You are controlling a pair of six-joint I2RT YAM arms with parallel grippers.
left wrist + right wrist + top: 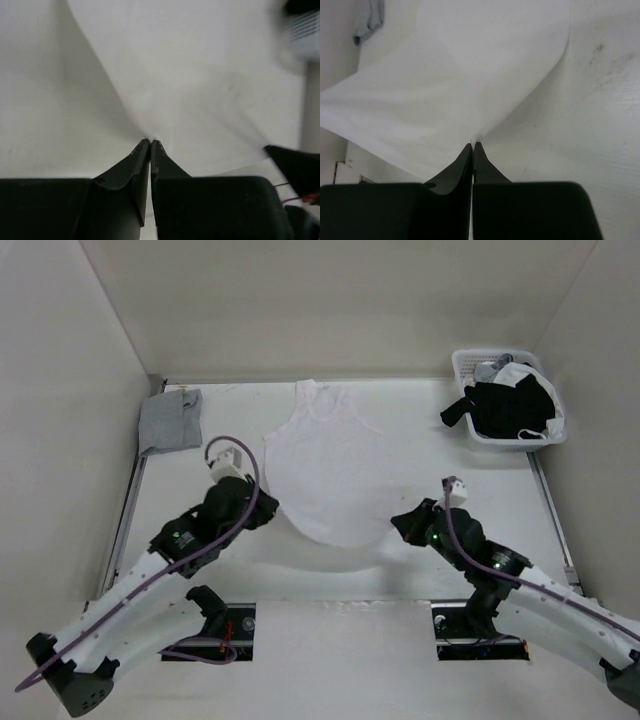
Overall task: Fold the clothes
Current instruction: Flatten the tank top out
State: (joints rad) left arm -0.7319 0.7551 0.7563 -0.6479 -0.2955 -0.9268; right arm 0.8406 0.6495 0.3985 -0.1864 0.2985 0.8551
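The clothes, a white sleeveless tank top (330,465), hang spread from my grippers with the straps at the far end and the hem toward the arms. My left gripper (275,512) is shut on the hem's left corner; in the left wrist view the fabric (190,80) fans out from the closed tips (150,141). My right gripper (397,523) is shut on the hem's right corner, and the cloth (450,85) stretches away from its closed tips (473,144). The hem between them curves and casts a shadow on the table.
A small grey folded garment (170,420) lies at the far left by the wall. A white basket (470,365) at the far right holds black and white garments (515,405). Walls enclose the table on three sides.
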